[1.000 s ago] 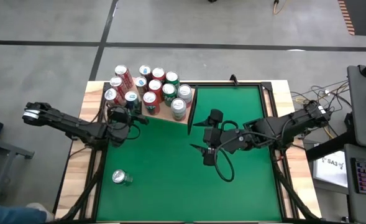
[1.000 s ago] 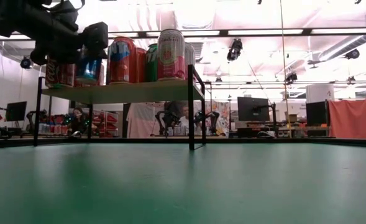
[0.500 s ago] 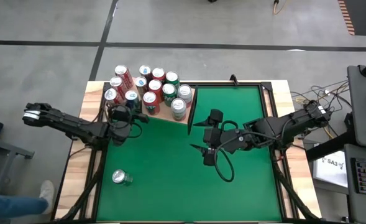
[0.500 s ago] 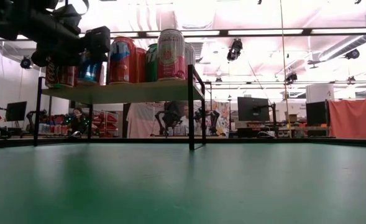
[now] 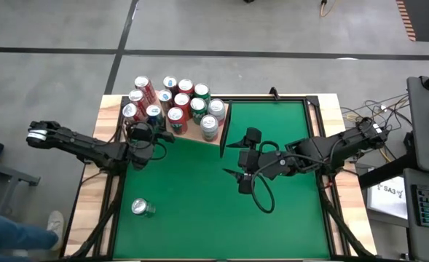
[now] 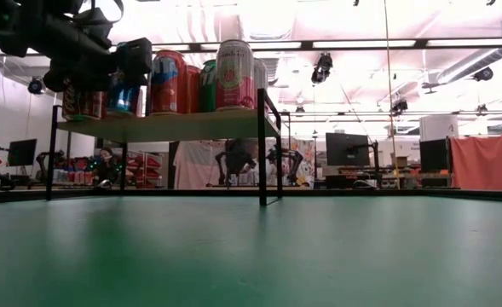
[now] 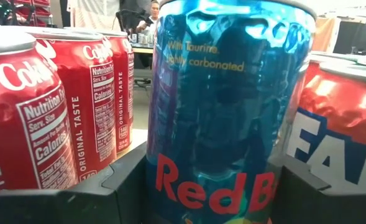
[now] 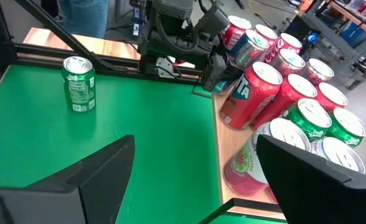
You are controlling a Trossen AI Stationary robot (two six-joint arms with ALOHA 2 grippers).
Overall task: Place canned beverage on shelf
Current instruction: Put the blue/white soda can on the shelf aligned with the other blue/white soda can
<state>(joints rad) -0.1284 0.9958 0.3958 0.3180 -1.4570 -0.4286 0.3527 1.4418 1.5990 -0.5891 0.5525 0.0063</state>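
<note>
1. My left gripper [image 5: 150, 128] sits at the shelf's [image 5: 189, 132] front edge, fingers pinching a blue can [image 7: 229, 106] between them. In the left wrist view the can fills the gap and both pads press its sides, so I read this as a firm grip, not a loose cradle.

2. The blue can stands upright on the shelf, or just above it, at the shelf's near-left corner, with red cans [image 7: 33, 106] close on one side and an orange-labelled can [image 7: 338, 130] close on the other. I cannot tell if its base has touched the board.

3. I judge it is held low and square because the slot is tight; tilting would knock a neighbour.

4. The shelf is nearly full: cans packed in rows back from the front edge, which is why the last open spot is at this corner.

5. My right gripper [image 5: 242, 173] waits well off the shelf over the green table [image 5: 272, 131], jaws spread wide and holding nothing, kept clear of the left arm's path.

6. One green can [image 5: 141, 208] stands on the table, well apart from the shelf; likely the next to fetch.
</note>
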